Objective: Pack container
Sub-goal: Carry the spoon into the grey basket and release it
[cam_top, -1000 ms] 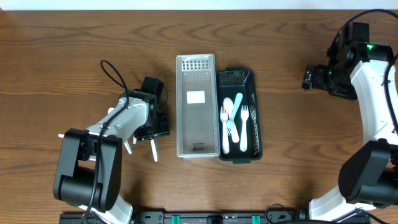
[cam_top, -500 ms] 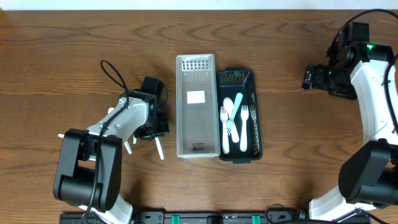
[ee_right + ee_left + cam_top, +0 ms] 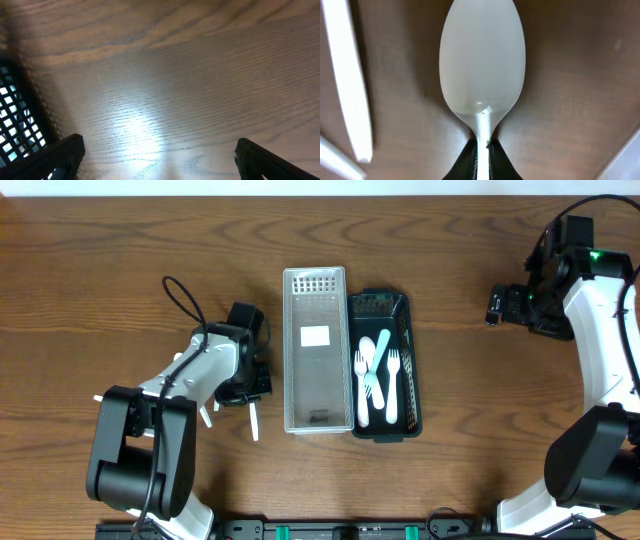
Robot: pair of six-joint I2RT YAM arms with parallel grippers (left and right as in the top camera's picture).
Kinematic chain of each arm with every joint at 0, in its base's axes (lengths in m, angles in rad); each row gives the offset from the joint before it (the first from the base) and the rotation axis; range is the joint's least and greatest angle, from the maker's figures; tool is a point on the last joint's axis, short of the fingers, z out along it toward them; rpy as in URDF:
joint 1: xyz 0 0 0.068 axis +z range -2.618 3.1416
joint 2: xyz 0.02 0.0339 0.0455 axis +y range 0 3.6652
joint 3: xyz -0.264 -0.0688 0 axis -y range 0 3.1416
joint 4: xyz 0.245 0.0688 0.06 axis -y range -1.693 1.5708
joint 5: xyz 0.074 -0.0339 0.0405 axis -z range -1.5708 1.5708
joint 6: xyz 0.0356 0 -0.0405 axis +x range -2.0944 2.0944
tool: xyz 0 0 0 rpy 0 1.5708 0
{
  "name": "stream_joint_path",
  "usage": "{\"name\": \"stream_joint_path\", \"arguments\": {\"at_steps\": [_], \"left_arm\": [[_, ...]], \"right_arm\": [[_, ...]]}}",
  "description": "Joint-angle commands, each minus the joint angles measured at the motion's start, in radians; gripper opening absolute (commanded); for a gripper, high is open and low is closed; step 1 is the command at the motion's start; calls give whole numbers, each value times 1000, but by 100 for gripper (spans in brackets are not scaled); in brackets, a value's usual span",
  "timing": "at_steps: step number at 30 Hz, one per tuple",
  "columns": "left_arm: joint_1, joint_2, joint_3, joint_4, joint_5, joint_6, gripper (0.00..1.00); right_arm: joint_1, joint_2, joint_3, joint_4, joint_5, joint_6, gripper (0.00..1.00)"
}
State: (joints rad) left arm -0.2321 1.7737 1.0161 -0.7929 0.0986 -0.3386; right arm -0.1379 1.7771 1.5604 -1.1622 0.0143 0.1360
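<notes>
A white spoon [image 3: 482, 60] is gripped by its handle between the left fingers [image 3: 498, 161], which are closed tightly on it just below the bowl. The bowl is seen pointing away from the fingers, over the wooden desk [image 3: 570, 75]. Whether the bowl is touching the desk or is raised just off it cannot be told from the wrist view.

From overhead, the spoon is seen sticking out of the left fingers toward the robot's side of the desk. It lies just left of the clear container [image 3: 315, 350] and apart from it. Further left of the spoon, other white utensils [image 3: 347, 85] are laid on the desk.

A black basket [image 3: 378, 305] is set against the clear container's right side, and white and pale blue cutlery [image 3: 375, 380] is laid in it.

The right fingers [image 3: 57, 156] are spread wide with nothing between them, over bare desk well to the right of the basket.
</notes>
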Motion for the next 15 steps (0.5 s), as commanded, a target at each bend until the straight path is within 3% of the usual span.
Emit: {"name": "stream_joint_path", "arguments": {"at_steps": [1,7,15], "left_arm": [[0,-29,129,-85,0,27,6],[-63,-132,372,-254,-39,34,6],[-276,-158,407,-212,-65,-24,6]], "right_arm": [[8,8,-4,1,-10,-14,99],[7,8,-4,2,-23,-14,99],[7,8,-4,2,-23,-14,99]]}}
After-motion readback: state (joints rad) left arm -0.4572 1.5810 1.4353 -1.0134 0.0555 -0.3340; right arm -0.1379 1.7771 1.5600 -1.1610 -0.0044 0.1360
